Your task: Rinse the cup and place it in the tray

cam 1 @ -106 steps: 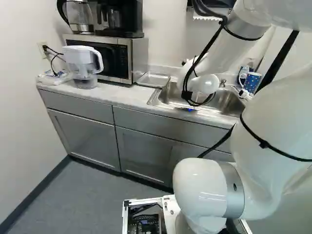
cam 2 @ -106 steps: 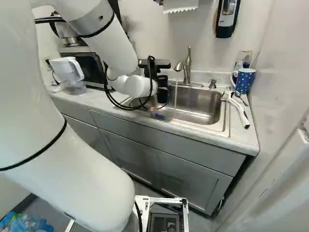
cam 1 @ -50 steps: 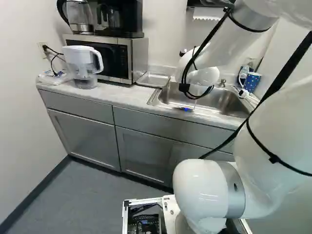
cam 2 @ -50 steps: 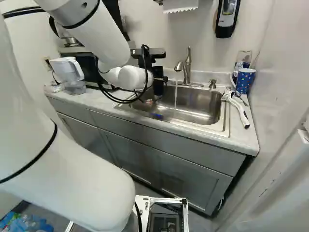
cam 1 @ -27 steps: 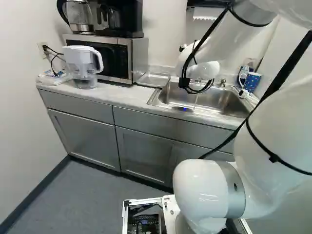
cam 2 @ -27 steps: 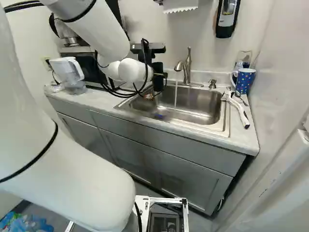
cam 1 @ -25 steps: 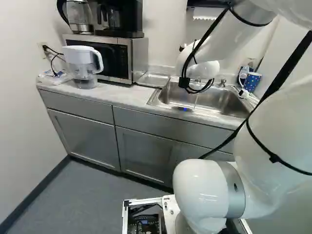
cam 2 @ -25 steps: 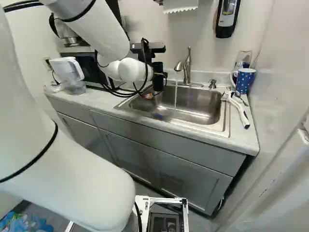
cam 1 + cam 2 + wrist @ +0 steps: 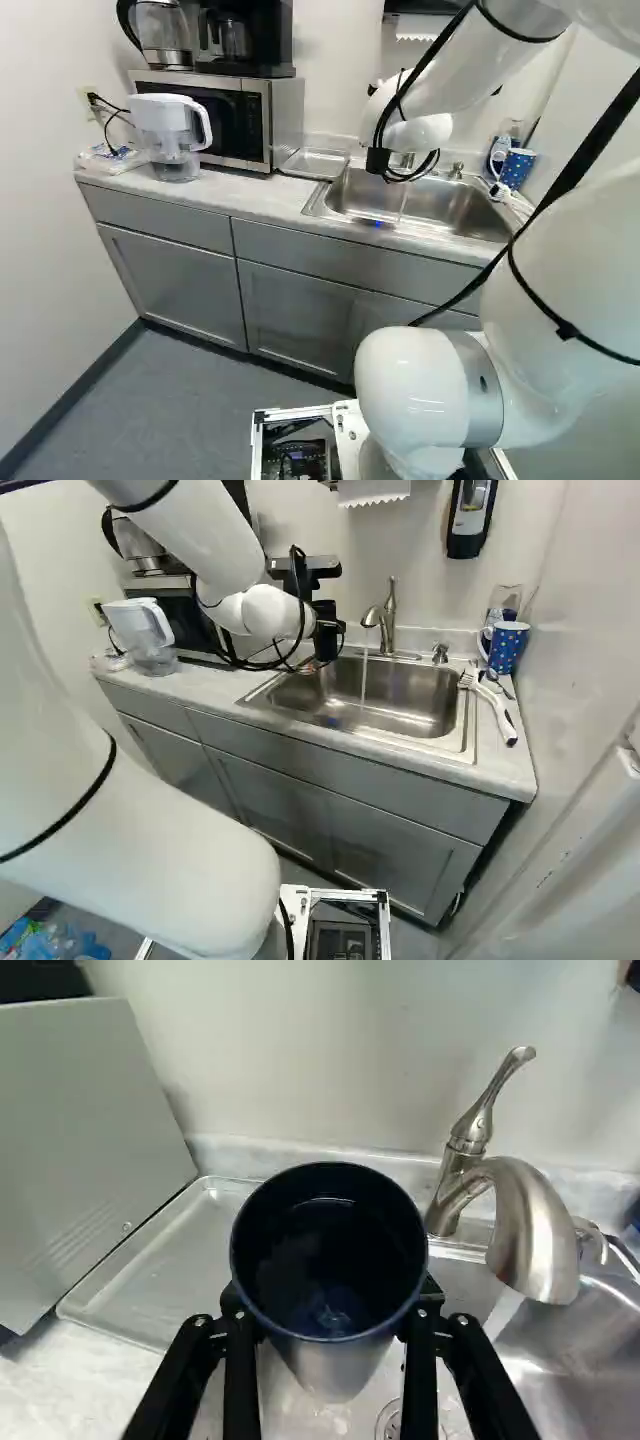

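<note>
In the right base view, the tap (image 9: 385,620) pours water (image 9: 364,680) into the shiny metal sink (image 9: 410,695); the black gripper (image 9: 325,630) is left of the tap. In the wrist view, its fingers, a cup's width apart, squeeze the round, dark blue cup (image 9: 328,1270), shiny inside, beside the tap. In the left base view, the flat metal tray (image 9: 316,163) lies left of the tap.

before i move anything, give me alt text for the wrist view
The gripper holds a dark blue cup between its two fingers, the open mouth facing the camera. Next to it, a curved metal faucet runs water into a steel sink. Beyond the cup, a shallow metal tray lies beside the microwave.
</note>
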Tool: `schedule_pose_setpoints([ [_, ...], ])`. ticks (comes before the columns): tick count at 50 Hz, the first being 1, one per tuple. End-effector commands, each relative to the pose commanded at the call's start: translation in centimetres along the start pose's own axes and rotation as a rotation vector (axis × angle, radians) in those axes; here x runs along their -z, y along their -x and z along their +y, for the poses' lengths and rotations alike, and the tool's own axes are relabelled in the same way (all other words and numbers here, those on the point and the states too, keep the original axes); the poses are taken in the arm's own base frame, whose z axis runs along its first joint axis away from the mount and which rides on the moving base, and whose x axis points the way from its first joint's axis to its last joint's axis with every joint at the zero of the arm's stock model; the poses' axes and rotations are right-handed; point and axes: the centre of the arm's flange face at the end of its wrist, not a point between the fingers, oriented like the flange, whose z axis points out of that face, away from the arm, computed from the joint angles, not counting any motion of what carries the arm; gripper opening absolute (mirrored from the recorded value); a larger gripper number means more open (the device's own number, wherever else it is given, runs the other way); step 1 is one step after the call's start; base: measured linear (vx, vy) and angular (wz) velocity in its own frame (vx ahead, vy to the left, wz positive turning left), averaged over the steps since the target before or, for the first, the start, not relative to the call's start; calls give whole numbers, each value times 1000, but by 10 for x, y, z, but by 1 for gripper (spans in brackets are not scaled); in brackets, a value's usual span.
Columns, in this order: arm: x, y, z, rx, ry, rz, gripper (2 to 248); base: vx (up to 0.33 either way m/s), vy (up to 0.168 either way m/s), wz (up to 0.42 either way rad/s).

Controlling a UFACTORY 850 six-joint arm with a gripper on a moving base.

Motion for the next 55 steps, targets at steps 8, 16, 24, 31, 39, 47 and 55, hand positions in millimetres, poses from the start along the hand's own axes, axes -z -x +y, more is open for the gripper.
schedule_pose_setpoints([
  [8, 2, -7, -1, 1, -2, 0, 125, 0, 0, 0],
  [16, 3, -14, -2, 1, -4, 1, 125, 0, 0, 0],
  [24, 6, -21, -3, 2, -6, 2, 125, 0, 0, 0],
  [31, 8, -28, -3, 2, -7, 13, 125, 0, 0, 0],
  [39, 9, -29, -3, 2, -7, 15, 125, 0, 0, 0],
  [47, 9, -29, -3, -4, -7, 15, 125, 0, 0, 0],
  [55, 9, -29, -3, -65, -8, 15, 125, 0, 0, 0],
])
